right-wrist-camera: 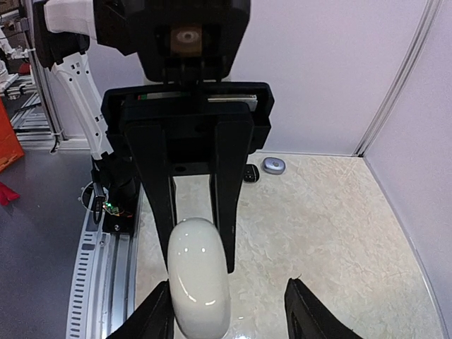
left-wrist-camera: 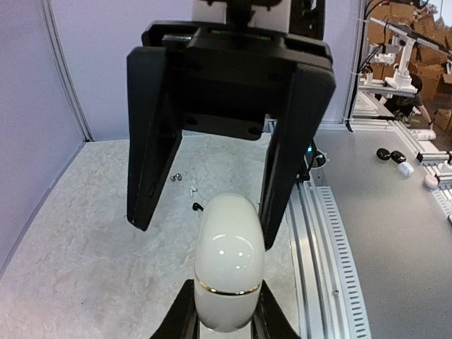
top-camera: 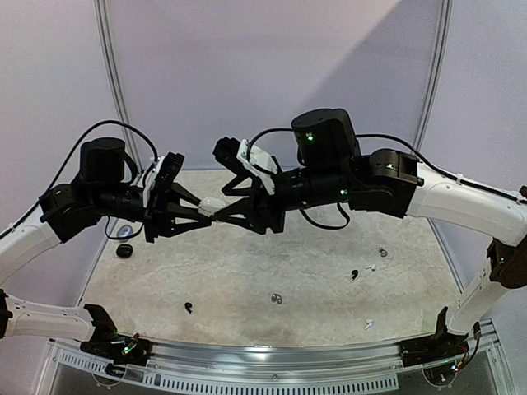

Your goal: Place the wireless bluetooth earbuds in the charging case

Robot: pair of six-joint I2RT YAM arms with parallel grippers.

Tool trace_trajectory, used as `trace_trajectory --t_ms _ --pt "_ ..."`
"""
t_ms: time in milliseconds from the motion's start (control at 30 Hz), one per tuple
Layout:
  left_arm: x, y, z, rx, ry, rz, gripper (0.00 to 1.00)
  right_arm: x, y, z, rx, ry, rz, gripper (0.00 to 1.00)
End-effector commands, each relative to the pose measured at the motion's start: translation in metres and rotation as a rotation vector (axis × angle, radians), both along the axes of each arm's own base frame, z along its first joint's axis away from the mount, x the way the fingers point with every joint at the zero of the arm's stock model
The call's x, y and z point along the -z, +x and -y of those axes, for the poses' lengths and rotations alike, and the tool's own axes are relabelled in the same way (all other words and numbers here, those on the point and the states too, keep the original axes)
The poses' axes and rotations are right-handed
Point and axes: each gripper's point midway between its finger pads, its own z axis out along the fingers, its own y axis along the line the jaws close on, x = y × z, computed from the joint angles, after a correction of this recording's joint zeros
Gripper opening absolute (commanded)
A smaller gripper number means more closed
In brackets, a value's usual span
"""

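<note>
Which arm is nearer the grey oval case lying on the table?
Left. The left arm hangs close by the grey oval case at the left side of the table; the right arm reaches in from the opposite side, ending near the table's middle.

Top view: charging case [top-camera: 212, 203] largely hidden between left end effector [top-camera: 200, 211] and right end effector [top-camera: 220, 205]; earbuds [top-camera: 277, 299] on the worktop [top-camera: 247, 263] too small to resolve. In the wrist views, left fingers [left-wrist-camera: 180, 319] and right fingers [right-wrist-camera: 152, 319] run off the lower edge.
</note>
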Motion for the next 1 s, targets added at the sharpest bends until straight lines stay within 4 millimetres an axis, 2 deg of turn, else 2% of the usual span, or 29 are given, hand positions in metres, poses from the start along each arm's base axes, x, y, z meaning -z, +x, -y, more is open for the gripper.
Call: trace_trajectory --t_ms 0,300,567,800,967 --pt "0.000 -0.008 0.000 0.049 0.041 0.144 0.00 -0.013 0.011 -0.003 0.052 0.039 0.018 0.54" --pt "0.013 -0.010 -0.006 0.079 0.134 0.342 0.00 -0.006 0.032 -0.001 0.124 0.020 0.005 0.50" --pt "0.029 -0.012 -0.010 0.094 0.192 0.399 0.00 -0.008 0.035 0.002 0.130 0.027 -0.014 0.48" --pt "0.025 -0.012 -0.007 0.075 0.155 0.362 0.00 0.008 0.043 0.001 0.148 -0.011 -0.042 0.48" --pt "0.026 -0.005 -0.001 -0.017 0.083 0.146 0.00 0.005 0.044 0.002 0.138 0.000 -0.062 0.48"
